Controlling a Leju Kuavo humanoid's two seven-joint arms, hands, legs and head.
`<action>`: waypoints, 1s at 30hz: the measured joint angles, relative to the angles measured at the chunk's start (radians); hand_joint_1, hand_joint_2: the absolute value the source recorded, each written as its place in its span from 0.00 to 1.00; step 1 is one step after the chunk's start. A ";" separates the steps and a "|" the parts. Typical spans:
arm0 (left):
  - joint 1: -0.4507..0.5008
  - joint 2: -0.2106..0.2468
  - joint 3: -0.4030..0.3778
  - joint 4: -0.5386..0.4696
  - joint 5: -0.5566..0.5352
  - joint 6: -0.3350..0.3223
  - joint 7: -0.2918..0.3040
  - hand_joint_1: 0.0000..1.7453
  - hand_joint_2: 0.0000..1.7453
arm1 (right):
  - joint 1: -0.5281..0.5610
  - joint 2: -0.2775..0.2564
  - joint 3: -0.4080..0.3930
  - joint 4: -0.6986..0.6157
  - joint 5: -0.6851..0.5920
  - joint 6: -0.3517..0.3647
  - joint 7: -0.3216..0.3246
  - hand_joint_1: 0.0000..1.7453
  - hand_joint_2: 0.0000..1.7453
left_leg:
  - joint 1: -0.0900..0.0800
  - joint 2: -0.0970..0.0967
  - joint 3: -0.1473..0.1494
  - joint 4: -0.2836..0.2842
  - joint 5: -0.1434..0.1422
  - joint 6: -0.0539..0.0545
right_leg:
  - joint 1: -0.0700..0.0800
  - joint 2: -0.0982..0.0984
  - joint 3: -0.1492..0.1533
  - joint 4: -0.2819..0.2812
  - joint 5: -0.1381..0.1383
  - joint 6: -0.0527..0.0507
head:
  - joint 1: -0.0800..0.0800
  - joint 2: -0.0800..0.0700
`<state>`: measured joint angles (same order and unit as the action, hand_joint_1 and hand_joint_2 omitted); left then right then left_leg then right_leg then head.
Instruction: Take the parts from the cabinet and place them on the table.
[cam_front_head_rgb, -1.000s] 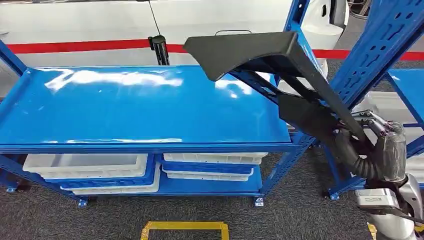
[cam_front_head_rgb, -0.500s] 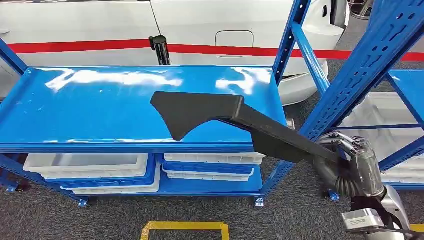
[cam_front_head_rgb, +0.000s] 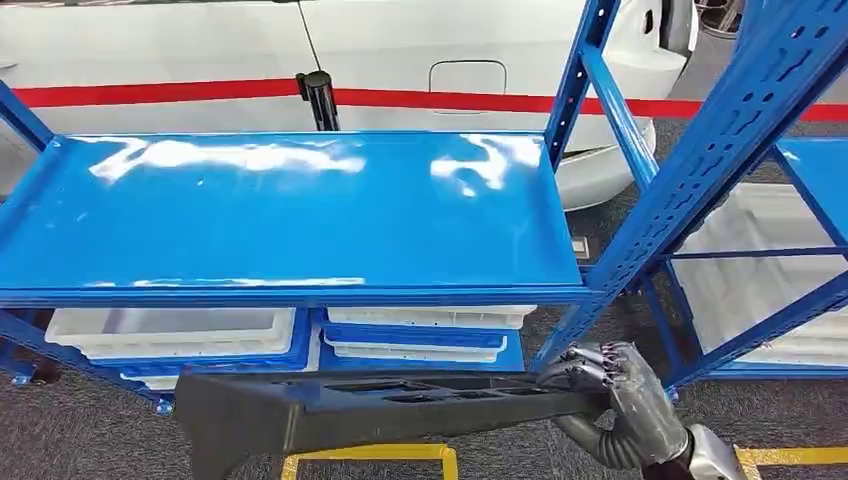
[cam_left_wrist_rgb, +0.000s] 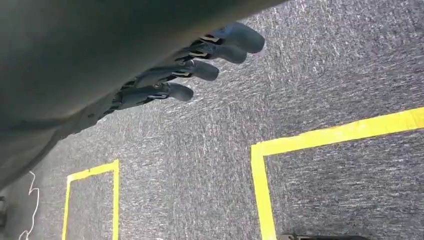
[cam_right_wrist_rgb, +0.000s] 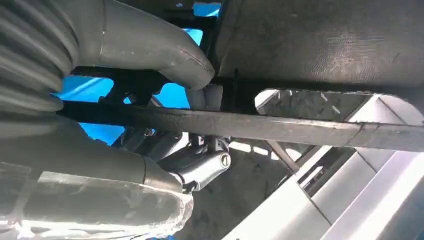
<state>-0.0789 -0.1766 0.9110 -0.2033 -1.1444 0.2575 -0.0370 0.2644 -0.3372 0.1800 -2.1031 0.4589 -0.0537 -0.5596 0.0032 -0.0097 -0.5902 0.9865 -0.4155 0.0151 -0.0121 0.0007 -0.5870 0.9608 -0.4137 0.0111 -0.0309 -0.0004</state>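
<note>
A long black moulded plastic part (cam_front_head_rgb: 380, 405), flat and ribbed with a wider flared end, is held low in front of the blue metal shelving rack (cam_front_head_rgb: 300, 215), below the level of its glossy top shelf and roughly level across the head view. The part is gripped at its narrow end by the right hand (cam_front_head_rgb: 600, 375), whose fingers (cam_front_head_rgb: 575, 365) are wrapped over the edge; in the right wrist view the thick grey thumb (cam_right_wrist_rgb: 150, 42) is seen pressed against the part's ribbed frame (cam_right_wrist_rgb: 280, 125), so the hold is a closed one. The flared end is out to the left, over the dark grey carpet (cam_front_head_rgb: 90, 440) and the yellow floor tape (cam_front_head_rgb: 370, 455). White plastic trays (cam_front_head_rgb: 175, 330) are stacked on the rack's bottom shelf, behind the part. The left hand (cam_left_wrist_rgb: 190, 70) is seen hanging over the carpet, its dark fingers (cam_left_wrist_rgb: 210, 70) extended side by side with nothing between them. A white car body behind a red barrier belt is seen beyond the rack.
</note>
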 joint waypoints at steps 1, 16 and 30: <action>0.000 0.000 0.000 0.000 -0.002 0.000 0.001 0.00 0.00 | 0.007 0.000 0.008 -0.005 0.002 0.015 0.000 1.00 1.00 | 0.000 0.000 0.000 0.000 0.000 0.000 | 0.000 0.000 0.000 0.000 0.000 0.000 | 0.000 0.000; 0.005 0.002 0.001 0.000 -0.011 -0.017 0.010 0.00 0.00 | 0.081 0.064 0.043 -0.010 0.017 0.047 0.010 1.00 1.00 | 0.000 0.000 0.002 0.000 -0.001 0.000 | 0.000 0.000 0.002 0.000 0.000 0.001 | 0.000 0.000; 0.004 -0.011 0.000 0.000 -0.024 -0.036 0.004 0.00 0.00 | 0.116 0.139 0.047 -0.004 0.005 0.056 0.018 1.00 1.00 | 0.010 0.005 0.033 -0.052 0.033 0.040 | -0.010 0.000 -0.090 0.225 -0.121 -0.001 | 0.005 0.000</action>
<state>-0.0753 -0.1877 0.9113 -0.2037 -1.1689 0.2213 -0.0328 0.3806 -0.1984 0.2273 -2.1073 0.4638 0.0019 -0.5417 0.0134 -0.0047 -0.5567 0.9349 -0.3830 0.0554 -0.0221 0.0006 -0.6766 1.1863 -0.5345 0.0097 -0.0256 -0.0004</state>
